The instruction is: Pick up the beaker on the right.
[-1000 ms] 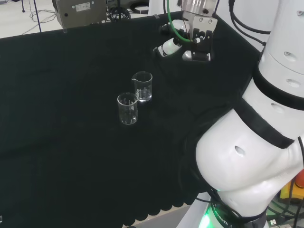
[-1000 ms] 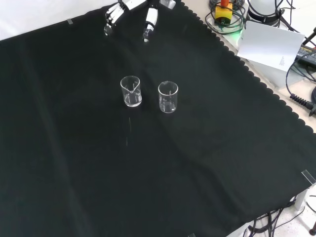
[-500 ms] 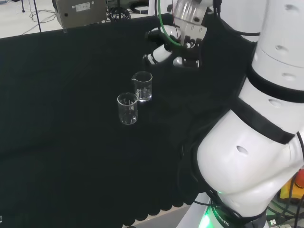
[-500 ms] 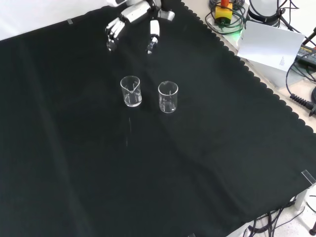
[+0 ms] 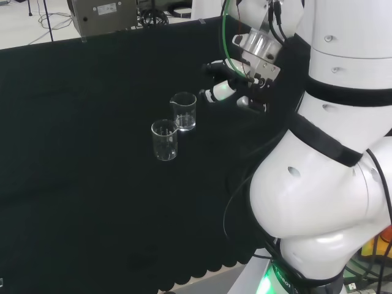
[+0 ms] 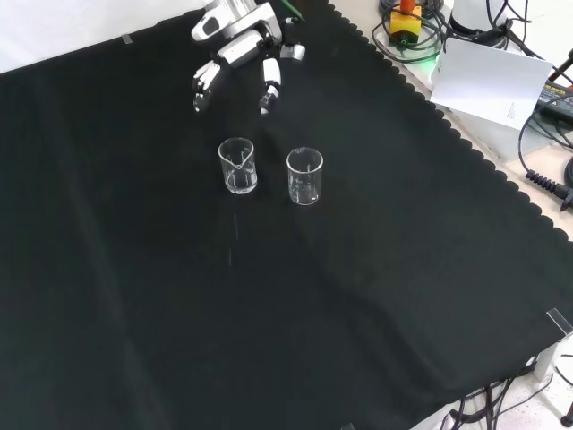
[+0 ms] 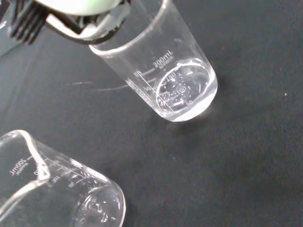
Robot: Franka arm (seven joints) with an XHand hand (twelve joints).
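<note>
Now, hand (image 6: 237, 45): fingers spread, empty, beyond the left beaker (image 6: 237, 166).
Risk: right beaker (image 6: 304, 176) stands just beside; fingers could knock either.

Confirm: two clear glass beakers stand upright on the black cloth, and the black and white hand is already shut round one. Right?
Not quite. The front view shows the hand open above the cloth, apart from both clear glass beakers, holding nothing. The rest stands: two beakers, upright on the black cloth.
</note>
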